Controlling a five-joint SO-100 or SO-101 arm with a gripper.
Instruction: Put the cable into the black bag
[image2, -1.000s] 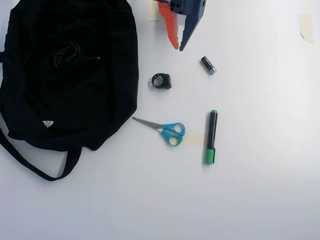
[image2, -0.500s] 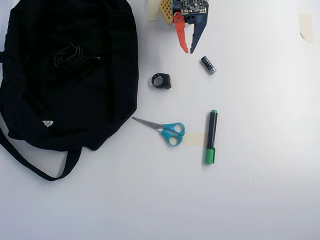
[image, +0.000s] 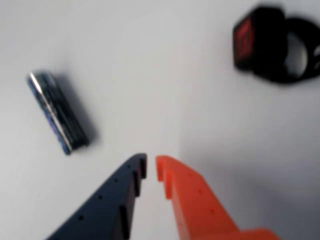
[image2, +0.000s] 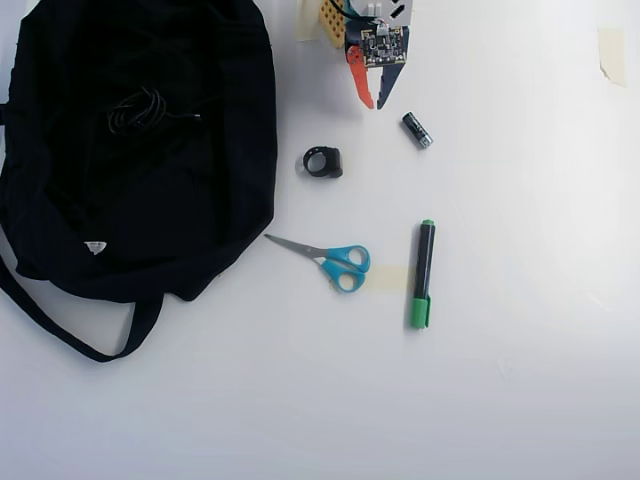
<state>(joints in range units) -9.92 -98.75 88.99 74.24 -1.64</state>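
Black bag (image2: 200, 200), blue-handled scissors (image2: 335, 262), green-capped black marker (image2: 424, 272), white table (image2: 520, 400).

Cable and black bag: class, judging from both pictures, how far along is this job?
Done: the cable lies coiled on the black bag, though whether it sits inside or on the fabric cannot be told. In hand: nothing; the gripper is nearly shut and empty over the table, near the battery. Left: apparently nothing but pulling back.
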